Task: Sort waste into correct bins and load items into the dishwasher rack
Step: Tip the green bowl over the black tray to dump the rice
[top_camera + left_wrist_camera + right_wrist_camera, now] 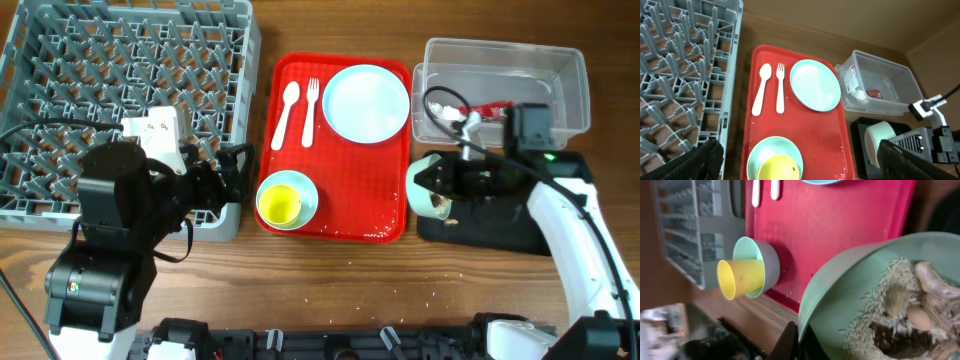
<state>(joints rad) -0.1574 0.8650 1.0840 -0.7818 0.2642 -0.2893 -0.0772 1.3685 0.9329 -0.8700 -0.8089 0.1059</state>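
My right gripper point(440, 185) is shut on the rim of a pale-blue bowl point(425, 196), holding it tipped on its side at the left end of the black tray point(500, 228). In the right wrist view the fingers point(801, 339) pinch the bowl's rim point(840, 295), and rice crumbs with dark bits point(890, 315) lie inside. My left gripper point(235, 175) is open and empty at the grey rack's front right corner point(250, 80). The clear tub point(572, 90) holds a red wrapper point(495, 110) and a white scrap point(858, 95).
The red tray point(350, 190) carries a white spoon point(288, 110), a fork point(310, 108), a pale-blue plate point(365, 103) and a second bowl point(303, 188) with a yellow cup point(280, 205) in it. A few crumbs lie on the red tray.
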